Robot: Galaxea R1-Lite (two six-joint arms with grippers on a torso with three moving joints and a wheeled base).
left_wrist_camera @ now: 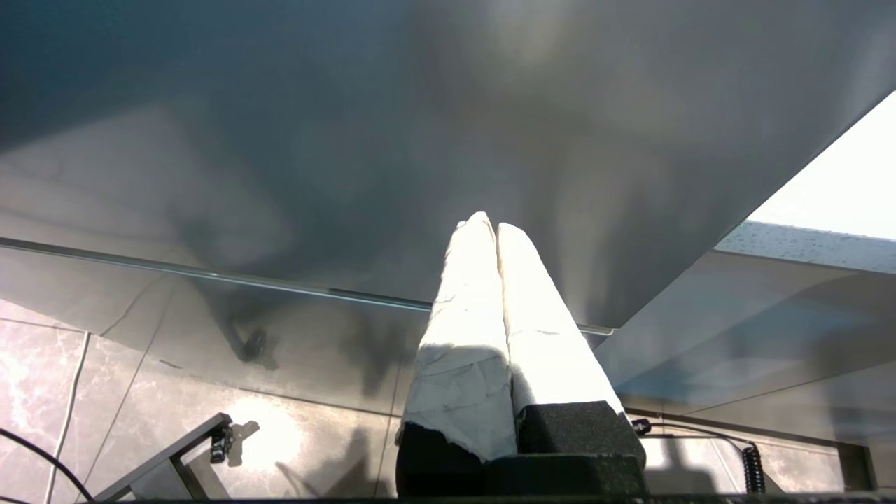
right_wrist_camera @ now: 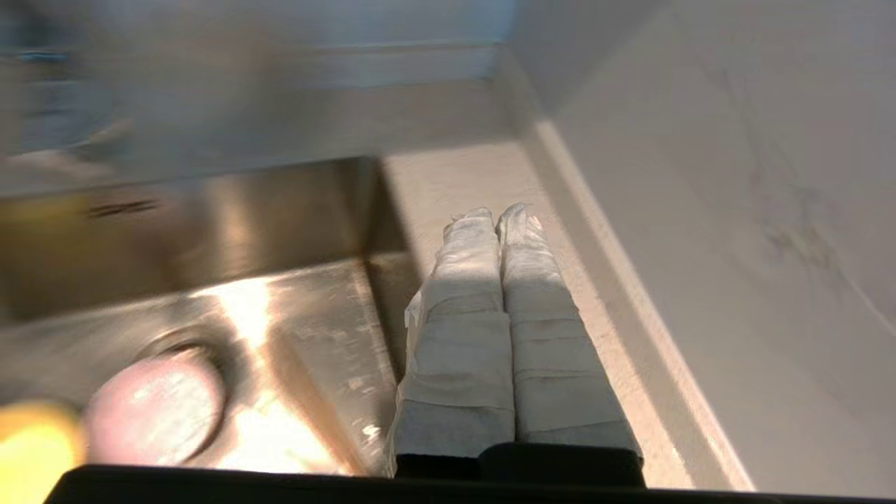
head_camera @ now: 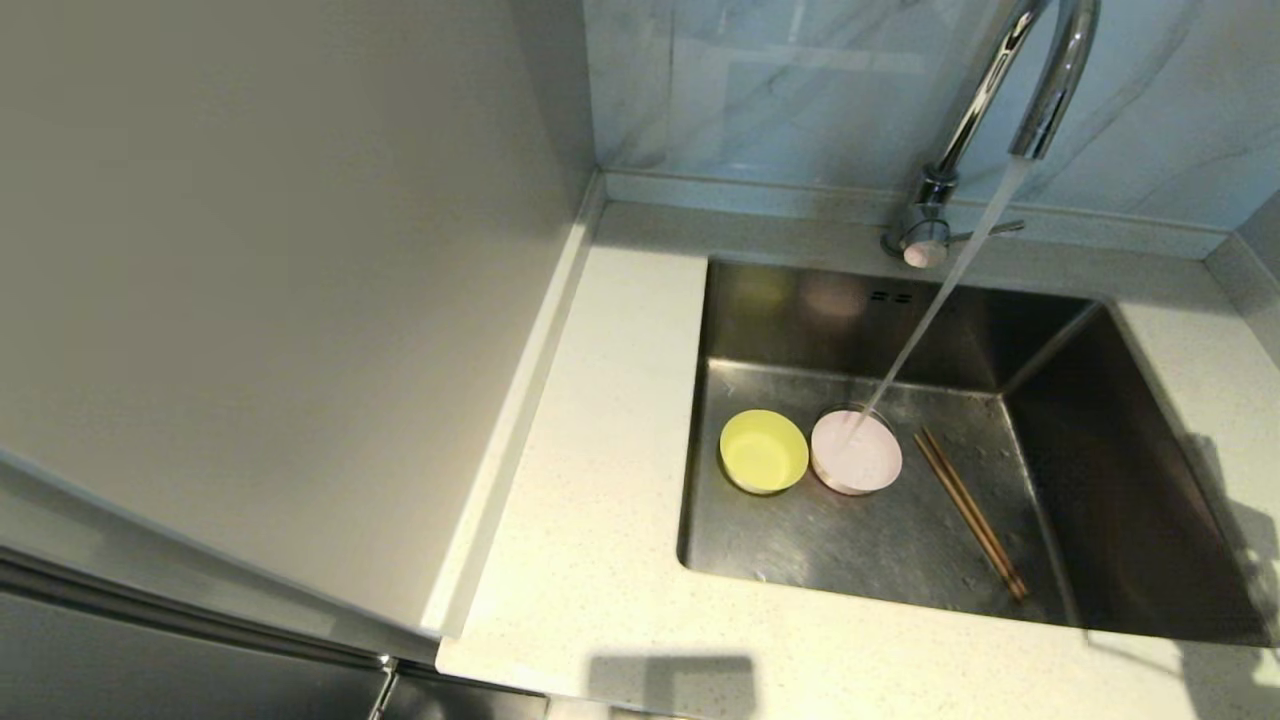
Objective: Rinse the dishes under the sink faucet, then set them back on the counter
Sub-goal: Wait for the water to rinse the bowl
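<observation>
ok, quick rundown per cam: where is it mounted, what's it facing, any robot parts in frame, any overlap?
Head: on the robot's head, looking down at the sink, running faucet, yellow-green bowl, pink bowl, chopsticks; no robot parts.
Left wrist: behind the left tool, shut, facing a grey panel above tiled floor.
Right wrist: behind the right tool, shut, above the counter beside the sink.
Shared: head and right wrist both show sink, both bowls.

The left gripper (left_wrist_camera: 497, 227) sits at the lower centre of its wrist view, white-wrapped fingers pressed together. The right gripper (right_wrist_camera: 498, 213) likewise, fingers closed, holding nothing.
</observation>
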